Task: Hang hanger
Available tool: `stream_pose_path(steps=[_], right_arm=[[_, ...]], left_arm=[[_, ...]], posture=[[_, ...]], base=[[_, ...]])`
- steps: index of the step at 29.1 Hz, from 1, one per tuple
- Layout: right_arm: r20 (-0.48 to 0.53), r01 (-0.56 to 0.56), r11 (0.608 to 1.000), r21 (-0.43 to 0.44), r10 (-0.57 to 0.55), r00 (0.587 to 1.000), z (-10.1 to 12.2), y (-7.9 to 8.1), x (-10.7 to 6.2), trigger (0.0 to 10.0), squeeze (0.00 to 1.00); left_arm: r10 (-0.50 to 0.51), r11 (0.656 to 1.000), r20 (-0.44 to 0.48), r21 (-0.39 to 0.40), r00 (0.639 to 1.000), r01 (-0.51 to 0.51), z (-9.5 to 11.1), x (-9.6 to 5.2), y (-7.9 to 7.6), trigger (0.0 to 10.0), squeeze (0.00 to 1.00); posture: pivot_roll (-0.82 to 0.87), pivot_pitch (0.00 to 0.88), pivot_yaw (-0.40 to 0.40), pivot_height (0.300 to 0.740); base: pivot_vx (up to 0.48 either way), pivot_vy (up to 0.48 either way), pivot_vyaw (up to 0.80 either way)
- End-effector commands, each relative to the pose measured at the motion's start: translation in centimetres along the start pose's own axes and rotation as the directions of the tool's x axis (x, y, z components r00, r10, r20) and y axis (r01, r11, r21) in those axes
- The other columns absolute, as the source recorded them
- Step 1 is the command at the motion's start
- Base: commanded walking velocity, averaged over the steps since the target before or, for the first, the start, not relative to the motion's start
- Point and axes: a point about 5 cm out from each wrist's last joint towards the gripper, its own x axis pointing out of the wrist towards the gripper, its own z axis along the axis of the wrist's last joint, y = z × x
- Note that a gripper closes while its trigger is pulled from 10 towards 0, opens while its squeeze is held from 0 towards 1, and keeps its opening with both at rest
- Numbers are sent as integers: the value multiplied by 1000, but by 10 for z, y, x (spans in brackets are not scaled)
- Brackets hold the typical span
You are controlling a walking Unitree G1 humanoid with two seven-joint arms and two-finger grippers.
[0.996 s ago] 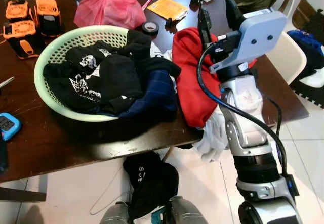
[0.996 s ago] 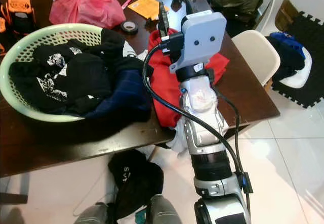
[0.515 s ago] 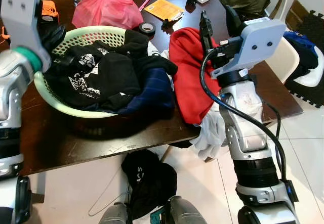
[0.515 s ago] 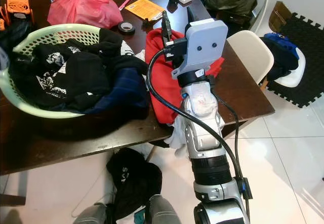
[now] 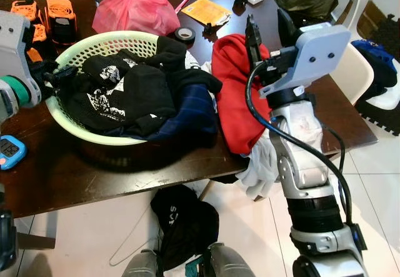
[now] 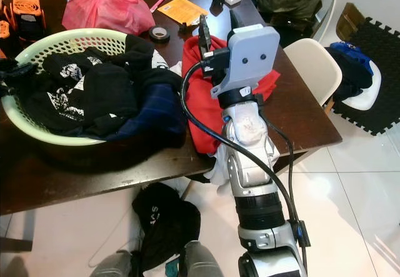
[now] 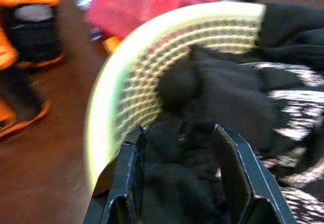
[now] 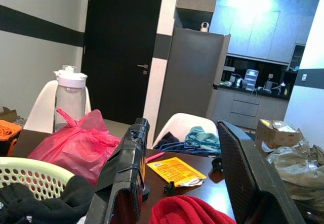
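Left wrist view: left gripper (image 7: 179, 133) at the left rim of the pale green perforated plastic laundry basket (image 5: 94, 42), fingers spread wide on either side of a fold of the heaped black printed clothes (image 5: 125, 95), not closed on anything.

Eye views: right gripper (image 5: 265, 22) raised above the crumpled red fleece garment (image 5: 234, 102) on the dark brown wooden table (image 5: 94, 171), fingers parted, nothing between them. Thin pale wire hanger (image 5: 125, 252), judged so from its outline, down on the white floor tiles below the table edge, partly under a black garment (image 5: 184, 224) and well apart from both grippers.

Step in hand, as judged: a reach into the basket, with no hanger yet taken up.

For a clean step:
- Close on one layer of cloth only, near its edge, to avoid dragging the whole heap over the rim.
- Lift straight up and slowly; watch for the light basket sliding or tipping.
- Keep the right arm high and clear of the red fleece.
- For the hanger, grip the wire at the hook or shoulder, not the cloth draped over it.
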Motion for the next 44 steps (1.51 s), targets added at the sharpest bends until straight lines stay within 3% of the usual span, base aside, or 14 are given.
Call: stream_pose_path(steps=[1, 2, 4, 6, 16, 17, 18, 19, 27, 32, 33, 42, 43, 44], right_arm=[[-1, 9, 1000, 0, -9, 1000, 2, -3, -3, 10000, 0], [-1, 9, 1000, 0, -9, 1000, 2, -3, -3, 10000, 0], [4, 5, 1000, -8, -5, 1000, 4, -3, -4, 10000, 0], [4, 5, 1000, -13, -5, 1000, 5, -4, -5, 10000, 0], [-3, -5, 1000, -17, 5, 1000, 5, -4, -5, 10000, 0], [-3, -6, 1000, -18, 6, 1000, 6, -4, -4, 10000, 0], [-3, -6, 1000, -18, 6, 1000, 6, -4, -4, 10000, 0], [-4, -7, 1000, -20, 7, 1000, 7, -5, -5, 10000, 0], [-15, -13, 1000, -19, 12, 1000, 7, -3, -6, 10000, 0], [-10, -13, 1000, -20, 13, 1000, 9, -3, -4, 10000, 0], [-9, -12, 1000, -23, 11, 1000, 10, -4, -4, 10000, 0], [-2, 2, 999, -37, -2, 1000, 12, -8, -4, 10000, 0], [-2, 3, 999, -37, -4, 1000, 12, -8, -4, 10000, 0], [-2, 4, 999, -38, -4, 1000, 12, -8, -4, 10000, 0]], left_arm=[[-50, 998, 10, 29, 999, 49, 2, -2, 0, 10000, 0], [-50, 998, 10, 29, 999, 49, 2, -2, 0, 10000, 0], [-186, 981, 18, 63, 982, 185, 2, -7, -5, 10000, 0], [-248, 965, 17, 92, 969, 245, 3, -12, -6, 10000, 0], [-140, 988, -8, 64, 990, 140, -7, -9, 16, 10000, 0], [-111, 991, 4, 72, 994, 111, -7, -8, 18, 10000, 392], [-111, 991, 4, 72, 994, 111, -7, -8, 18, 10000, 392], [-90, 993, 17, 75, 996, 88, -6, -7, 19, 10000, 1000], [-262, 961, 58, 103, 963, 255, 2, -4, 3, 10000, 1000], [-280, 958, 51, 86, 959, 275, 0, 5, 3, 10000, 1000], [-276, 959, 41, 78, 960, 272, 0, 8, 3, 10000, 0], [-279, 959, -67, 33, 958, 282, -13, 16, 1, 9922, 0], [-295, 954, -80, 25, 952, 298, -15, 16, 0, 6392, 0], [-314, 948, -92, 15, 945, 317, -18, 17, -2, 4549, 0]], posture=[[80, 159, -38, 740], [80, 159, -38, 740], [68, 168, -34, 740], [65, 175, -33, 740], [44, 198, -49, 740], [40, 202, -49, 740], [40, 202, -49, 740], [36, 207, -51, 740], [31, 215, -55, 740], [31, 215, -55, 740], [19, 212, -49, 740], [10, 205, -38, 740], [12, 203, -36, 740], [12, 203, -36, 740]], base=[[0, 0, 0], [0, 0, 0], [0, 0, 0], [0, 0, 0], [0, 0, 0], [0, 0, 0], [0, 0, 0], [0, 0, 0], [0, 0, 0], [0, 0, 0], [0, 0, 0], [0, 0, 0], [0, 0, 0], [0, 0, 0]])
